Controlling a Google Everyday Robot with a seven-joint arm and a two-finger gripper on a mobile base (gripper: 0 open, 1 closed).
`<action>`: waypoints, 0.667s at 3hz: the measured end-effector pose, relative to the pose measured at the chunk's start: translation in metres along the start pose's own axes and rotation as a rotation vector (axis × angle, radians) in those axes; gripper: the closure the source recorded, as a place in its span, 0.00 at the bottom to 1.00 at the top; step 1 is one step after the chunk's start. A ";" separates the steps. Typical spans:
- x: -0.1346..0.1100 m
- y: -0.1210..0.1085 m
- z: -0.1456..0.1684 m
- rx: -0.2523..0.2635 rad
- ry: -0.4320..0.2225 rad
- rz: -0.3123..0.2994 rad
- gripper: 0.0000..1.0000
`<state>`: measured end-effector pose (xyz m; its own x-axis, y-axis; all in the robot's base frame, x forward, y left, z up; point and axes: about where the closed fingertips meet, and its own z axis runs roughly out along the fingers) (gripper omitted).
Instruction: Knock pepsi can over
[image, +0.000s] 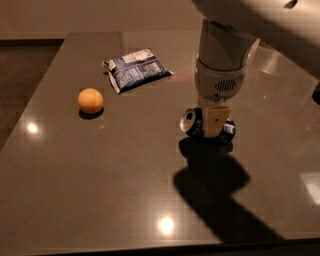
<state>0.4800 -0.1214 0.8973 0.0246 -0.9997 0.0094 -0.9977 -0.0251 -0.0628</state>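
Observation:
The pepsi can (191, 122) is dark blue and tipped onto its side, low over the table (125, 190) right of centre, with its silver top facing left. My gripper (214, 129) comes straight down from the white arm (222, 60) and is right at the can, with its beige tip covering the can's middle. The right end of the can's body shows to the right of the gripper.
An orange ball (90, 100) sits on the left part of the table. A flat blue-and-white snack bag (136, 68) lies at the back centre-left. The arm's dark shadow (220, 190) falls toward the table's front edge.

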 end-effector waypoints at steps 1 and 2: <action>-0.003 0.005 0.006 -0.013 -0.002 -0.007 0.30; -0.007 0.011 0.011 -0.029 -0.014 -0.009 0.06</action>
<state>0.4698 -0.1150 0.8852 0.0345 -0.9994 -0.0041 -0.9988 -0.0343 -0.0338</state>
